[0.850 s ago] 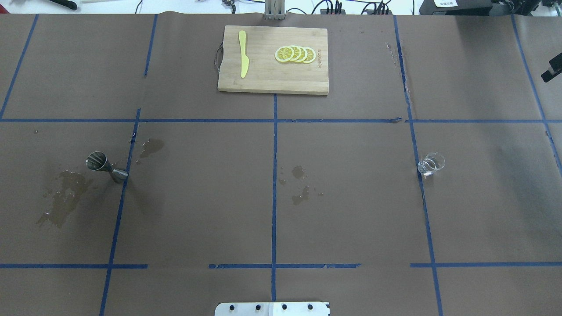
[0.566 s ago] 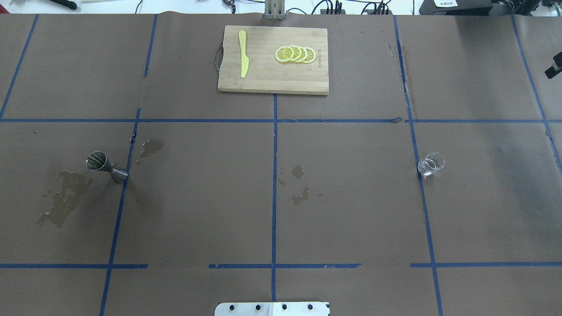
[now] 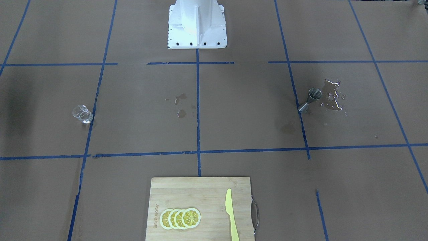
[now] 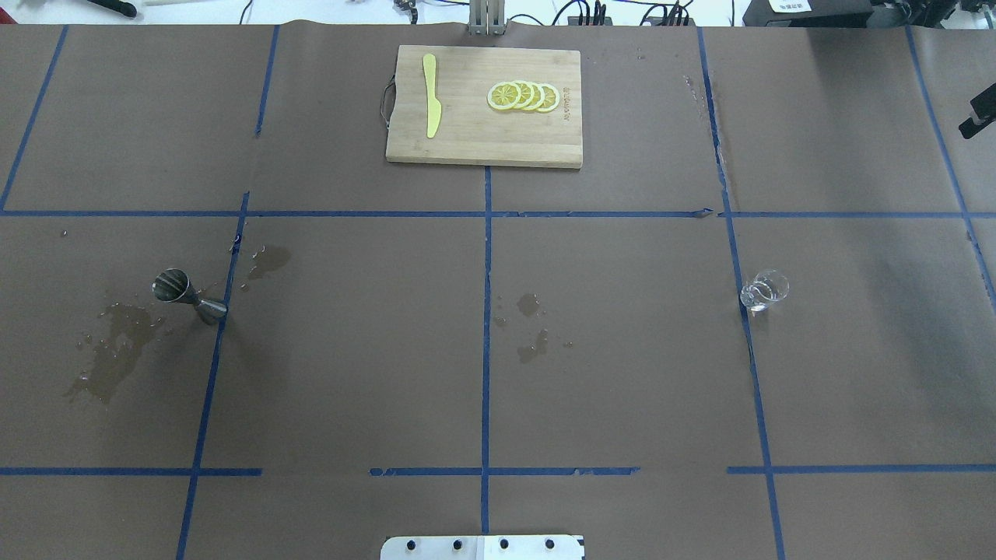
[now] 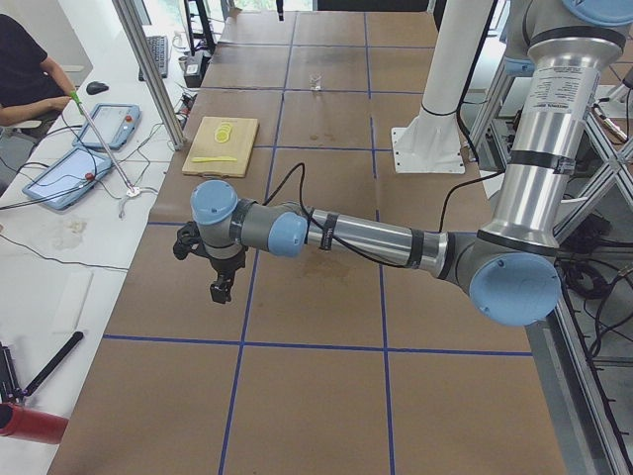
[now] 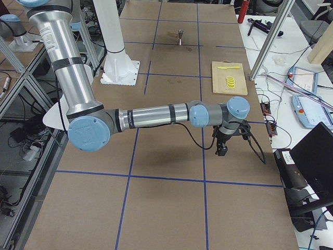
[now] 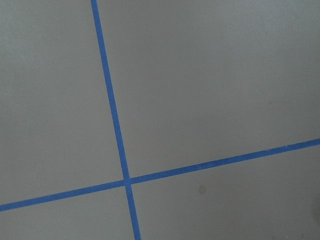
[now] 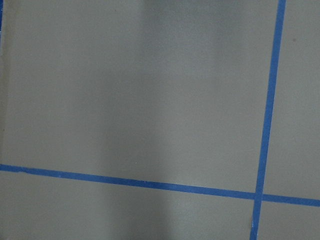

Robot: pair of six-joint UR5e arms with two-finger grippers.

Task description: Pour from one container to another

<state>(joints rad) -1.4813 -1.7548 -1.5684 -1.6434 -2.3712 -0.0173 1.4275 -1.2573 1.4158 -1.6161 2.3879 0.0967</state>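
Beaker (image 4: pixel 763 291) upright, jigger (image 4: pixel 191 297) upright (axis vertical), well apart

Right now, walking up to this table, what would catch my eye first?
The wooden cutting board at the table's far middle, with fanned lemon slices and a yellow knife. Then the silver jigger beside wet stains on the robot's left, and the clear beaker on its right.

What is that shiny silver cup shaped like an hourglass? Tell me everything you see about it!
The jigger is shiny silver metal, two cones joined at a thin waist, dark inside its open top. It stands upright on the brown paper, its foot at a blue tape line. A wet spill lies beside it. Nothing but the paper touches it.
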